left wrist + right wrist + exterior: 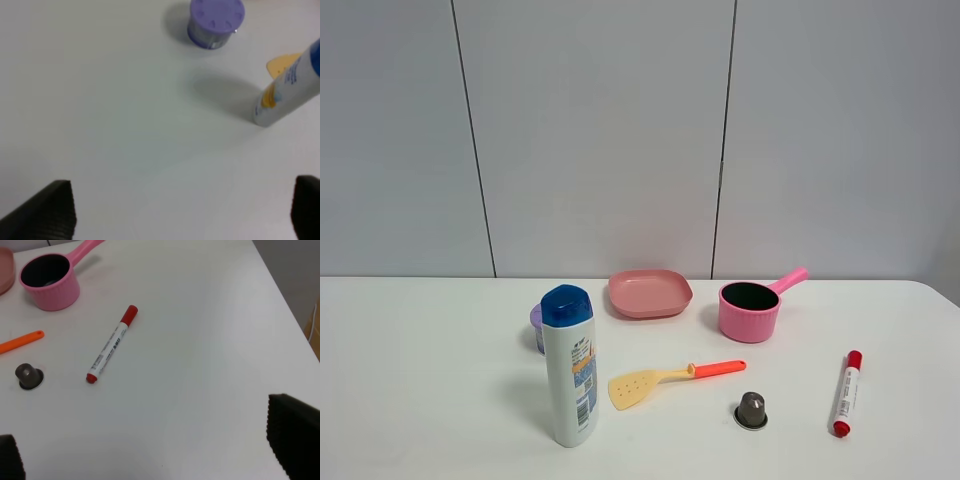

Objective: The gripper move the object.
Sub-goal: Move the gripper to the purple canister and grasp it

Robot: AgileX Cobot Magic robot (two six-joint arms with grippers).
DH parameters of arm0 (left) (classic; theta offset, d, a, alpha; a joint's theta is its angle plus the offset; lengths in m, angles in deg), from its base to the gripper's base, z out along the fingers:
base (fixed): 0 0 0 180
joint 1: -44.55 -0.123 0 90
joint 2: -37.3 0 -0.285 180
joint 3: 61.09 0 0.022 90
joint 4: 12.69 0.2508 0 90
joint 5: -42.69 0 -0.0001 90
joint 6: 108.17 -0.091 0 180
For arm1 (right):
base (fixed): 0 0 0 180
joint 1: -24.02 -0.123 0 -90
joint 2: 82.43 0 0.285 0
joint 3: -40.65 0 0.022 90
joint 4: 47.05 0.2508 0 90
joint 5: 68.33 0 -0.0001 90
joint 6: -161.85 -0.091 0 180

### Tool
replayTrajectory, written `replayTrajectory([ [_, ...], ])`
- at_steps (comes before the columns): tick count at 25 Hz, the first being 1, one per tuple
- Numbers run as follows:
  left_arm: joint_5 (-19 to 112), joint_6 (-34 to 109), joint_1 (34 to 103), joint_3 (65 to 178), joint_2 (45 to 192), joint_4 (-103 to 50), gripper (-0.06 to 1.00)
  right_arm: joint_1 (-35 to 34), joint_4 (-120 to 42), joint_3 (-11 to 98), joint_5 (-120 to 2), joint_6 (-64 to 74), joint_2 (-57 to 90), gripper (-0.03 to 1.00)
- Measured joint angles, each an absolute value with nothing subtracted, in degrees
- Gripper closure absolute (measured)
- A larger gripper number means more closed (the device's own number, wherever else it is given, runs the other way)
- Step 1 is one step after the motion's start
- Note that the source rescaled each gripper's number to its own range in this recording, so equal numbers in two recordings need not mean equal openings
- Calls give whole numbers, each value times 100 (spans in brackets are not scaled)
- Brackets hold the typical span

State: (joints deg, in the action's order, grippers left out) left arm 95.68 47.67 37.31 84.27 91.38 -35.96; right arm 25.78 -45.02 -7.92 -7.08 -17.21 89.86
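Observation:
The short can with the lilac lid point(536, 324) stands on the white table, mostly hidden behind the tall white bottle point(570, 365) in the exterior high view. In the left wrist view the can point(216, 22) stands upright and alone, far from my left gripper point(180, 210), whose dark fingers point(52, 212) are wide apart and empty above bare table. My right gripper point(150, 450) is open and empty too, above the right part of the table near the red marker point(111, 345). Neither gripper shows in the exterior high view.
A yellow spatula with an orange handle point(660, 378), a pink plate point(649, 292), a pink saucepan point(752, 308), a small dark capsule point(751, 410) and the marker point(846, 392) lie right of the bottle. The table's right edge point(287, 300) is close to the right gripper.

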Motion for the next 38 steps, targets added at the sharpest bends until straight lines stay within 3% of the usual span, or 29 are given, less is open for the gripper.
replayTrajectory([
  [9, 9355, 4712, 4045, 8957, 11105, -3541, 13, 2578, -4502, -792, -708, -1721, 8986, -3],
  [19, 9414, 5308, 5184, 11597, 13579, -2728, 13, 2578, -4502, -792, -708, -1721, 8986, -3],
  [29, 10654, 6212, 6271, 14632, 16003, -1889, 13, 2578, -4502, -792, -708, -1721, 8986, -3],
  [38, 10843, 6044, 6854, 15748, 17381, -1762, 13, 2578, -4502, -792, -708, -1721, 8986, -3],
])
